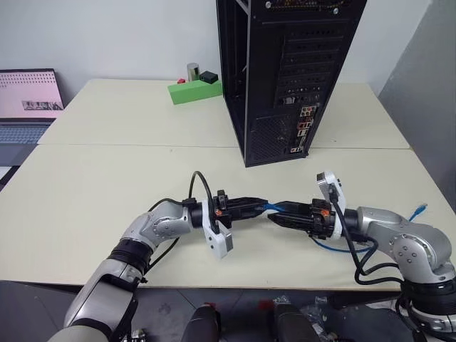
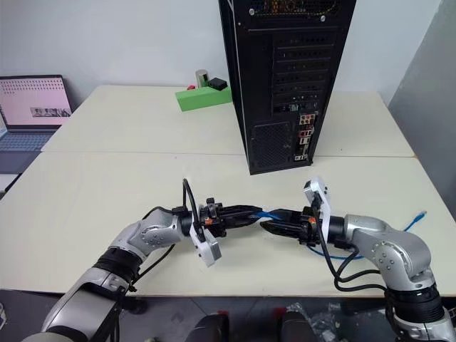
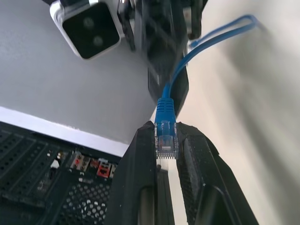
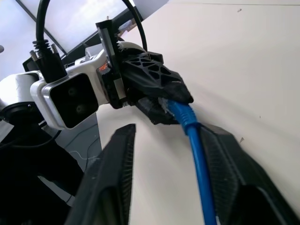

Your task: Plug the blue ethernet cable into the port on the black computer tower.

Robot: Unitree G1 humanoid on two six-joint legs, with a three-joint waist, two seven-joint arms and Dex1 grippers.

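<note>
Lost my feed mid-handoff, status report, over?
Left gripper shut on blue ethernet cable plug. Right gripper open around cord. Black computer tower ahead, port unplugged, path clear.

Cream tables, white wall

Bright blue all along the ethernet cable, with a see-through plug at its tip. Black on the fingers of the left pincer and the right pincer, silver grey on both arms, white on the little camera boxes by the wrists. Black too on the computer tower, with rows of slots, a dotted grille and small red and green spots near its port; pale cream on the table, green on the block, pink on the laptop screen.
</note>
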